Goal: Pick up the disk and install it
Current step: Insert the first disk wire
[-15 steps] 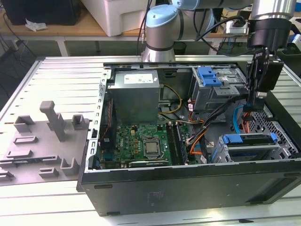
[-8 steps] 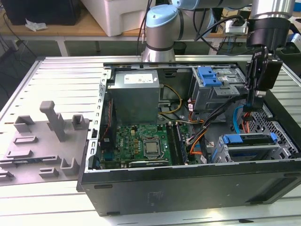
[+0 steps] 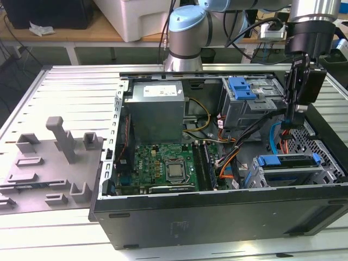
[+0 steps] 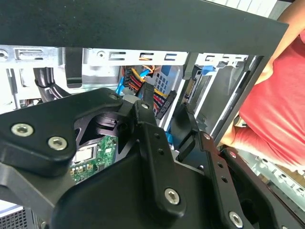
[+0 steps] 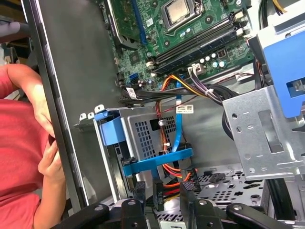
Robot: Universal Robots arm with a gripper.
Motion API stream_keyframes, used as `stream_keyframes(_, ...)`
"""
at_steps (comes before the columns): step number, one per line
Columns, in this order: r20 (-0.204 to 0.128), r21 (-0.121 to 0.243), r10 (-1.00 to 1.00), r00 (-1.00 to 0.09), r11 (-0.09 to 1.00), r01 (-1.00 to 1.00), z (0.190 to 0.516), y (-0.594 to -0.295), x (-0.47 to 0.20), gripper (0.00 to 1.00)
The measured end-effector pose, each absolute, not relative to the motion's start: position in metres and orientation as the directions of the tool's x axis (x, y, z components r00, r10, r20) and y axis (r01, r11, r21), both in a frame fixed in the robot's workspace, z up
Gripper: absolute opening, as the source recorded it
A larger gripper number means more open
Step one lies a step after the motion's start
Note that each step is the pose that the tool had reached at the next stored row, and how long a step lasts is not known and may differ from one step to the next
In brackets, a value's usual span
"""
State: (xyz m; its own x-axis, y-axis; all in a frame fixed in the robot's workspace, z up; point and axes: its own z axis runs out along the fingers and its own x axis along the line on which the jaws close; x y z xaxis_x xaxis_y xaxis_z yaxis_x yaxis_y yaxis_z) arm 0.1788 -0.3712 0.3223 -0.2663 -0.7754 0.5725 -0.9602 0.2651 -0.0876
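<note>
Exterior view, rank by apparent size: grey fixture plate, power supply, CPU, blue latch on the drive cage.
1. grey fixture plate
2. power supply
3. blue latch and CPU: they look too alike in size to rank.

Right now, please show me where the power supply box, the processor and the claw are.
power supply box (image 3: pixel 156 115), exterior view, on its grey side face.
processor (image 5: pixel 178 10), first wrist view, on its metal lid.
claw (image 5: pixel 163 188), first wrist view, midway between its two fingertips.
</note>
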Motion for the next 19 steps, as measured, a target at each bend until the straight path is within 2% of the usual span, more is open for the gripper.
stream_keyframes(9,0.584,-0.092,-0.767,-0.266,0.264,-0.960,0.3206,-0.3711,0.1787,0.42)
stream_keyframes(10,0.585,-0.092,-0.766,-0.266,0.264,-0.960,0.3205,-0.3712,0.1785,0.40)
stream_keyframes(14,0.587,-0.093,-0.765,-0.266,0.263,-0.960,0.3202,-0.3712,0.1773,0.16)
stream_keyframes(19,0.590,-0.094,-0.763,-0.266,0.263,-0.960,0.3201,-0.3712,0.1768,0.16)
